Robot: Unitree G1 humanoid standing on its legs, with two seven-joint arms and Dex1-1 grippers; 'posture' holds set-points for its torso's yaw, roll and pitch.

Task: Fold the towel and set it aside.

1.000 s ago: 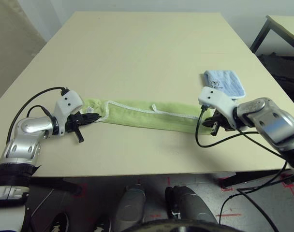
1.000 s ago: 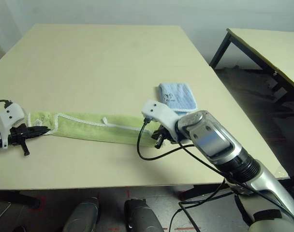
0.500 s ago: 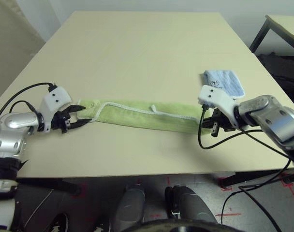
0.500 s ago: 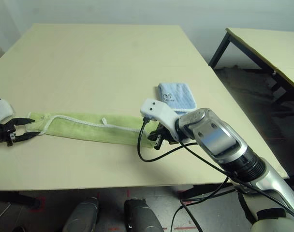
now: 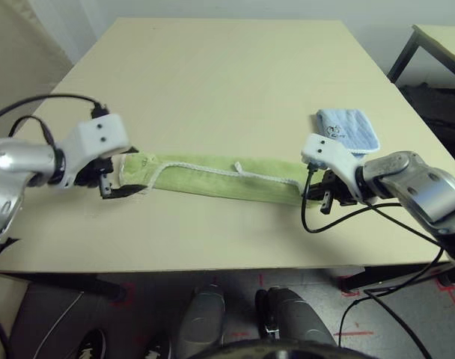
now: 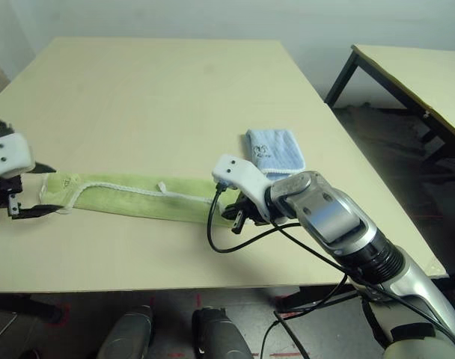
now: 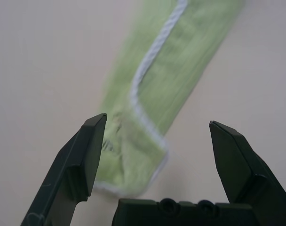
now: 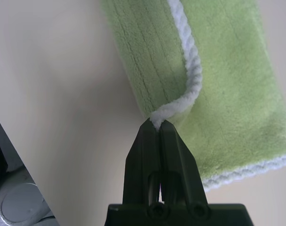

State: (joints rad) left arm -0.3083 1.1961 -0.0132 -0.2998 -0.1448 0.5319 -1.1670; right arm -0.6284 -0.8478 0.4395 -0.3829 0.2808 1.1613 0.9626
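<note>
The left gripper (image 7: pixel 154 146) gapes wide over one end of the towel (image 5: pixel 212 173), its jaws apart. The right gripper (image 8: pixel 156 126), jaws pinched tight, nips the white edging at the other end. The towel stretches across mid-frame on the table (image 5: pixel 227 82).

The left gripper (image 7: pixel 154 141) hangs low over the table with its two black fingers spread wide apart, while the right gripper (image 8: pixel 157 126), forearm reaching in from the right, has its fingers pressed tightly together on white edging.
</note>
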